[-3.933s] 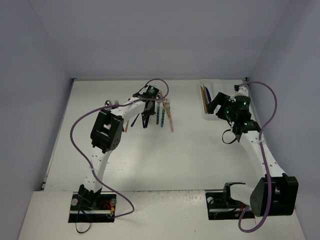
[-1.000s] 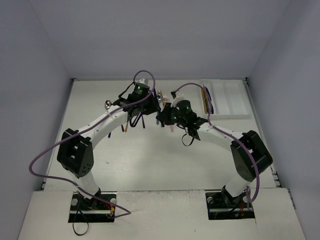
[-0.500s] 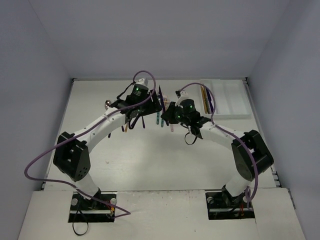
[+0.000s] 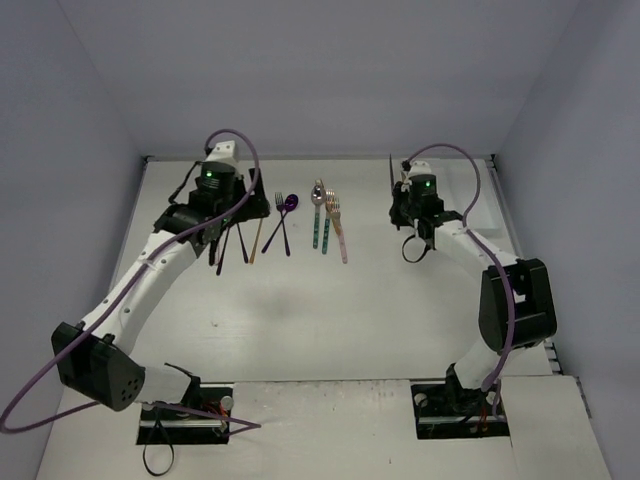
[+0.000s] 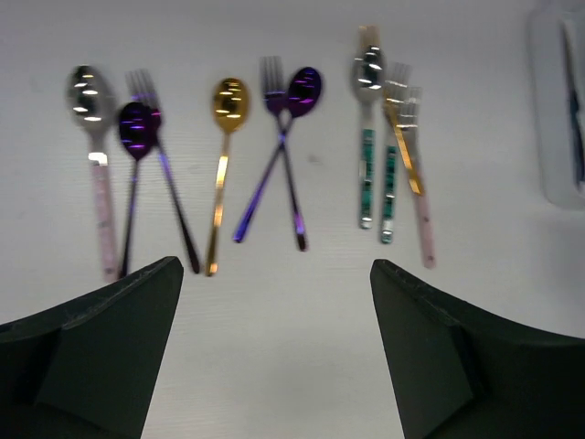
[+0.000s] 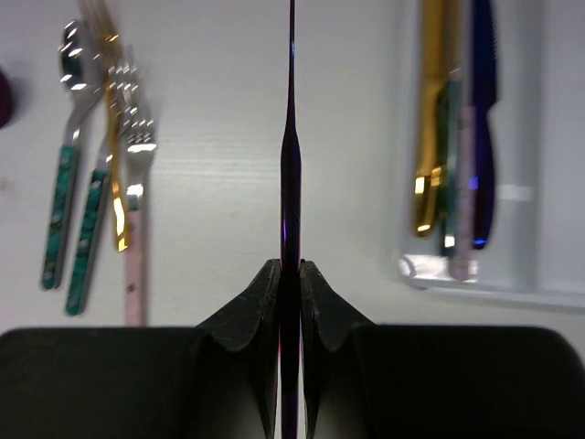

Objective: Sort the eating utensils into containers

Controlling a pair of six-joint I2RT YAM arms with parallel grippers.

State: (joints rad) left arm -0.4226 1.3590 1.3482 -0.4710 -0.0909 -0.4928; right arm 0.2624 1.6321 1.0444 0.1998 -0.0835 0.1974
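Note:
My right gripper [image 6: 290, 265] is shut on a slim dark purple utensil [image 6: 291, 165], seen edge-on and pointing straight away from the fingers. It hangs over bare table between the loose utensils and the white tray [image 6: 548, 229]. One tray compartment holds gold, teal, pink and dark blue utensils [image 6: 448, 137]. My left gripper [image 5: 274, 265] is open with nothing between its fingers, above the table just short of the row. That row includes a gold spoon [image 5: 228, 101], crossed purple pieces [image 5: 283, 146] and teal-handled pieces [image 5: 367, 174]. In the top view the right gripper [image 4: 400, 200] is at the back right.
Loose utensils [image 4: 285, 225] lie in a row across the back middle of the table, with a teal and pink group [image 4: 330, 230] nearest the right arm. Grey walls close in the back and both sides.
The two grippers were together over the middle. The left one has opened and pulled back to the left. The right one has carried the purple utensil off to the right.

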